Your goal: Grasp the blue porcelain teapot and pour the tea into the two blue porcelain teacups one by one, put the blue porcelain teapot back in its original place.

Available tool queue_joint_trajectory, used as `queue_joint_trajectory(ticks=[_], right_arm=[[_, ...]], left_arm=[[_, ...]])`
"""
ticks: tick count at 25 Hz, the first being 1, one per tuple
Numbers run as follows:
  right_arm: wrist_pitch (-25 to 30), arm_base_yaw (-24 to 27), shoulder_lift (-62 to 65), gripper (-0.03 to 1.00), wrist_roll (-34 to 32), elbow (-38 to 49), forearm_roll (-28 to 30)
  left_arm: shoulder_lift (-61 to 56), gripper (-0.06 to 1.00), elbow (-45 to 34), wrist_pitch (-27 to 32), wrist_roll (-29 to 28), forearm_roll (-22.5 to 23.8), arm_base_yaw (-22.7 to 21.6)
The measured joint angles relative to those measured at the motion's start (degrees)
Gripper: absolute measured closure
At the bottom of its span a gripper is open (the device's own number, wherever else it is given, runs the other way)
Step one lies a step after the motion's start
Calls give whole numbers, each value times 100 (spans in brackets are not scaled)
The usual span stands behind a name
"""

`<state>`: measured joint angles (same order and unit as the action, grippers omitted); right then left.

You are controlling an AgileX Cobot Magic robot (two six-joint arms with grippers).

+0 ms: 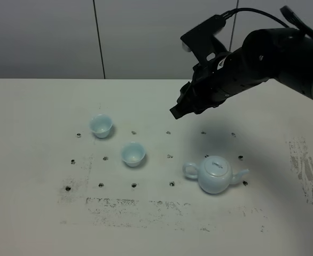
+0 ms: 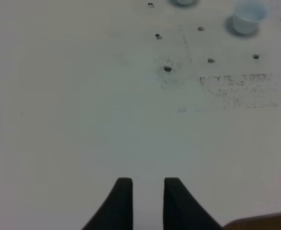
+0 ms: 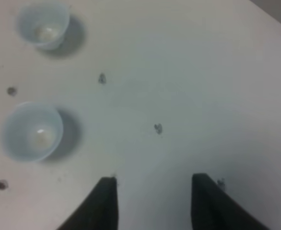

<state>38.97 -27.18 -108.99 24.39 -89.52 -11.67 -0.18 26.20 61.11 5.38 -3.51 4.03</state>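
Observation:
The blue porcelain teapot (image 1: 215, 175) stands upright on the white table, lid on, spout pointing right, handle on its left. The two blue porcelain teacups (image 1: 101, 126) (image 1: 133, 154) stand upright to its left, a little apart. My right gripper (image 1: 180, 109) hangs in the air behind and left of the teapot, open and empty (image 3: 152, 179). Its wrist view shows both cups (image 3: 43, 26) (image 3: 32, 132) but not the teapot. My left gripper (image 2: 144, 184) is empty, high over bare table, its fingers a narrow slit apart. One cup (image 2: 248, 17) is far ahead of it.
The white table (image 1: 39, 213) has small dark screw holes (image 1: 172, 184) in rows around the cups and teapot, and grey scuff marks (image 1: 146, 205) near the front. A brown edge (image 2: 260, 223) shows in a corner of the left wrist view.

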Motion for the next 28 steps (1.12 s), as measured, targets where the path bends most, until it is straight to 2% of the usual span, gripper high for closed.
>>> queue_joint_trajectory(ticks=[7, 24, 28], right_arm=[[156, -63, -830, 53, -290, -667, 355], [868, -475, -1494, 52, -649, -686, 1345], [1036, -552, -1519, 52, -918, -686, 1811]], left_arm=[[0, 72, 0, 0, 0, 0, 0], [0, 72, 0, 0, 0, 0, 0], [0, 72, 0, 0, 0, 0, 0]])
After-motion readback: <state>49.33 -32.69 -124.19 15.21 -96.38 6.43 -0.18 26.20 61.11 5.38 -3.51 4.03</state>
